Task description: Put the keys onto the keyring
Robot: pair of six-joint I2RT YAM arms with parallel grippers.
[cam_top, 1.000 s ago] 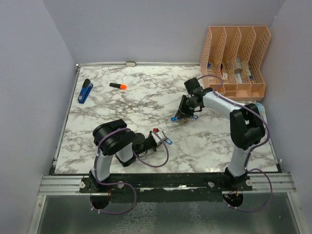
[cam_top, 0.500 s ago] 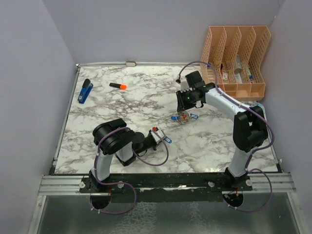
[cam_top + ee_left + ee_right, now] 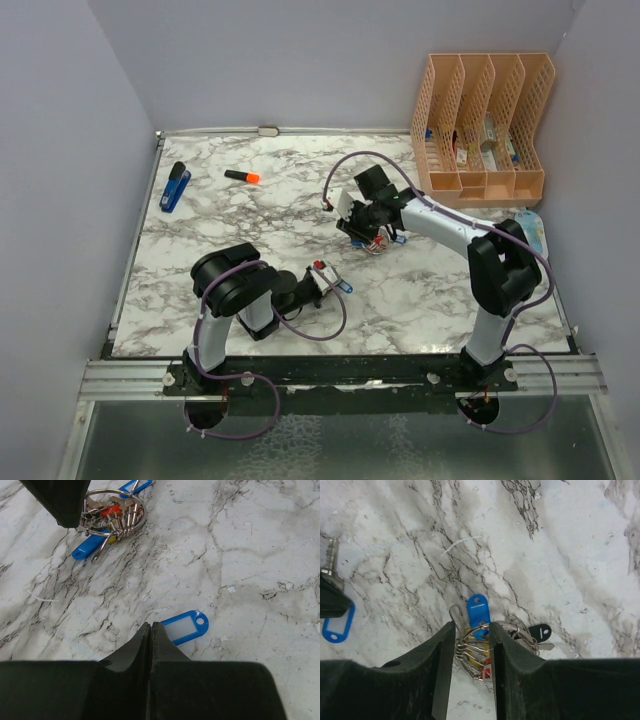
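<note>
R arm's been busy this last sec: it's turned its wrist and shifted a little above the keyring point(image 3: 472, 652). The right gripper point(image 3: 471, 626) now sits straight over the ring, jaws a little apart, w/ the wire's edge & a blue tag showing in the gap. Nothing's clamped yet, AFAICT. The left gripper point(image 3: 150, 626) hasn't budged. It's pinched shut on the tagged key point(image 3: 184, 628), the tag poking out just beside its tips. The ring lies ahead of those tips, well apart. Looks like the R side's lining up to grab & steady the ring; threading's not begun.
</note>
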